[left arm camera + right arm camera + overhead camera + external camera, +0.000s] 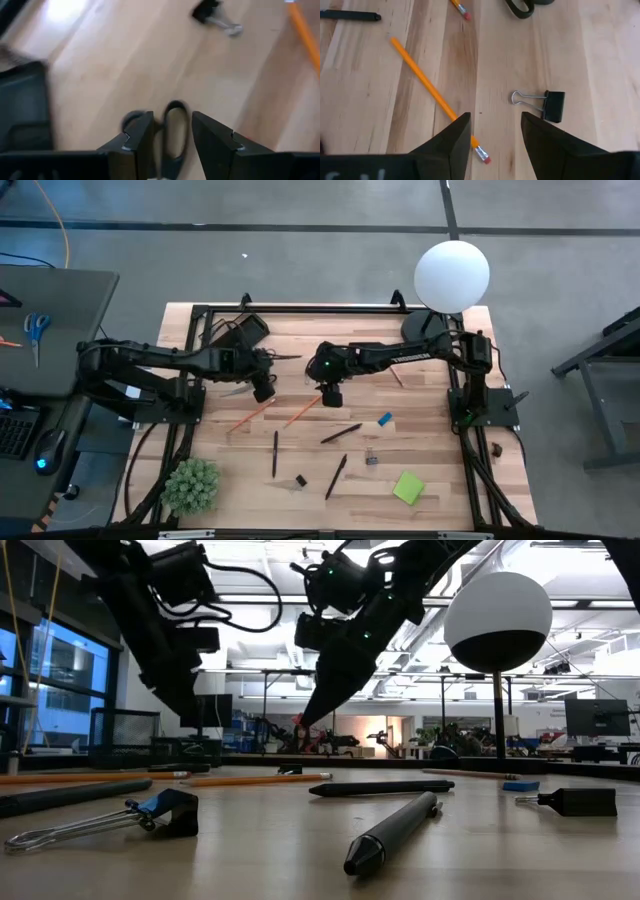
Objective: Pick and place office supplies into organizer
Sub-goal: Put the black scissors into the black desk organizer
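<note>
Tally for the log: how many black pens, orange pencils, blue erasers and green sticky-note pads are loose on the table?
Black pens: 3
Orange pencils: 3
Blue eraser: 1
Green sticky-note pad: 1
Total: 8

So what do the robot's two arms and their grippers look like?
Both arms are dark, almost black, jointed, with black cables looping along them. The right arm shows small green lights. The left gripper and right gripper each have two blocky black fingers.

Left tool [172, 137] parted, low; right tool [495, 131] parted, hovering mid-table.
</note>
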`<state>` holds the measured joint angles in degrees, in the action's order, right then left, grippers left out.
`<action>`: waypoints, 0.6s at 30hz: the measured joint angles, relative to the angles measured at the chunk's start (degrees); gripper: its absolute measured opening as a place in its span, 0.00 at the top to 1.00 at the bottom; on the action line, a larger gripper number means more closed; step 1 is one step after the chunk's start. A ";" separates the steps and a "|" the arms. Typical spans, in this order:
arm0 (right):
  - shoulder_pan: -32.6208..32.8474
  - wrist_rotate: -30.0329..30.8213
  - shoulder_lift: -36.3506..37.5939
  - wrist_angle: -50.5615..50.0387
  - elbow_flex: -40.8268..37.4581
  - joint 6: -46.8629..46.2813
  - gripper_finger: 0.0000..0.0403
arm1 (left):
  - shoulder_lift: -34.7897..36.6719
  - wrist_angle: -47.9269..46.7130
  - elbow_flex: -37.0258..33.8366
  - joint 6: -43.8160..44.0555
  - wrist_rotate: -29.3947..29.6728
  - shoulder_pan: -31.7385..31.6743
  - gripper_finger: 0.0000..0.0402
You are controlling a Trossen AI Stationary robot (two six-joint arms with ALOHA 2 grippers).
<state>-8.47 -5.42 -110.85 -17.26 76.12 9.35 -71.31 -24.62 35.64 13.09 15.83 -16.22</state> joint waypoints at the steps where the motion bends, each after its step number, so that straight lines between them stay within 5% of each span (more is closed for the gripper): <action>1: 0.00 -0.02 0.00 -0.22 0.00 0.05 0.59 | -0.73 0.68 0.02 -0.66 -1.72 0.05 0.71; 5: 0.00 -1.24 0.00 -1.02 0.00 0.17 0.59 | -2.69 1.84 0.02 -1.30 -6.18 0.10 0.76; 18: 0.00 -1.61 0.00 -1.81 0.00 1.65 0.59 | -13.21 5.23 0.02 -2.18 -1.19 0.06 0.79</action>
<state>-8.47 -7.03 -110.85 -19.07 76.12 11.00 -84.51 -19.39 35.66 10.92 14.64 -16.16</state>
